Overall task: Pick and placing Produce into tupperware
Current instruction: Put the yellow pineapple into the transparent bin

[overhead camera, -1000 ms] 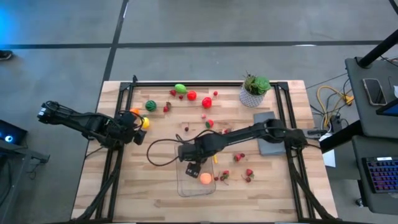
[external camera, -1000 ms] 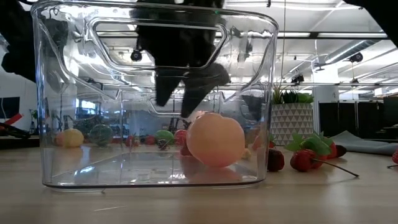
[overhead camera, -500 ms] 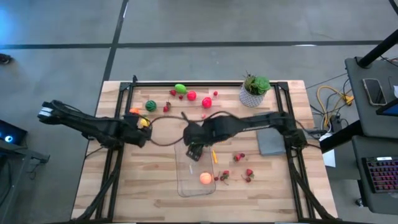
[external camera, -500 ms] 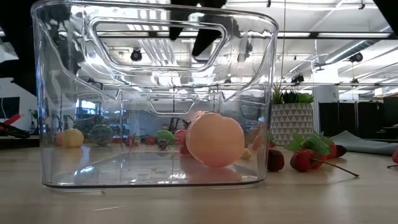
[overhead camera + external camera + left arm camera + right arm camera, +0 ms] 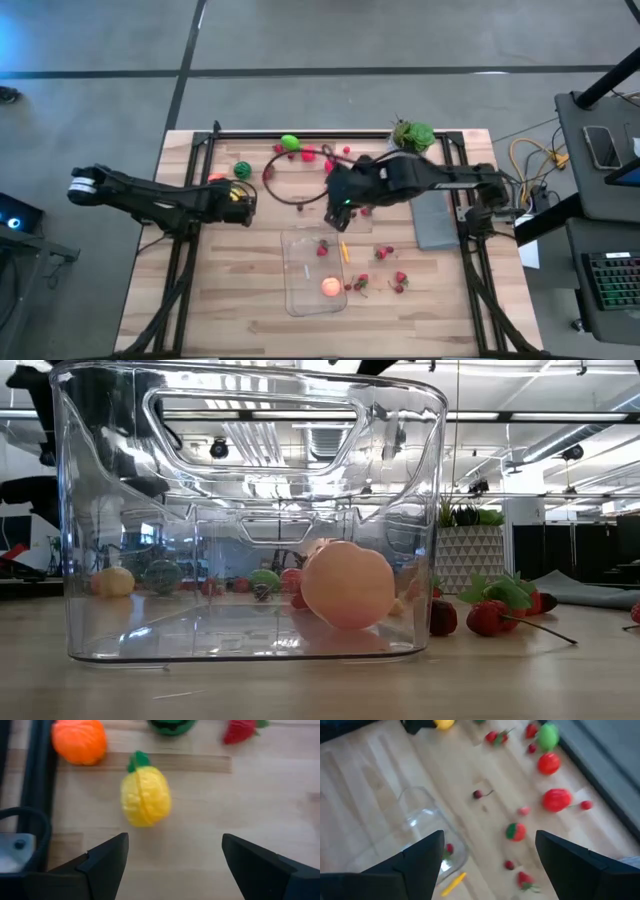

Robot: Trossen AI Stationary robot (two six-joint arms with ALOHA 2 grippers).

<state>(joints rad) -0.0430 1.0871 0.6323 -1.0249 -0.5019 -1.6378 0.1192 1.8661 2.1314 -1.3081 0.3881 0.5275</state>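
Grippers first: the right gripper (image 5: 338, 208) hangs over the middle of the wooden surface (image 5: 230, 290), just beyond the far end of the tupperware (image 5: 315, 271), with its two dark fingers (image 5: 417, 862) spread wide and nothing between them. Below it, in its wrist view, lie a red and green strawberry-like piece (image 5: 515, 831), two round red pieces (image 5: 556, 799), a bright green piece (image 5: 547, 735) and a small dark cherry with a stem (image 5: 478, 794). The left gripper (image 5: 243, 204) sits low over the left part of the surface, its fingers (image 5: 102, 857) also parted wide and empty, pointing at a yellow lemon-like piece (image 5: 145, 802) that lies just ahead of them, untouched; an orange piece (image 5: 80, 741) lies near it beside the dark frame rail. The clear tupperware stands upright near the front middle of the surface, holding a peach-coloured round piece (image 5: 347, 584) near its front end and a small red piece (image 5: 322, 250) near its far end. A thin yellow-orange piece (image 5: 344, 250) lies just beside its right wall, and more red pieces (image 5: 399, 279) are scattered to its right. A potted plant (image 5: 410, 138) stands at the far right, near a grey slab (image 5: 437, 228).
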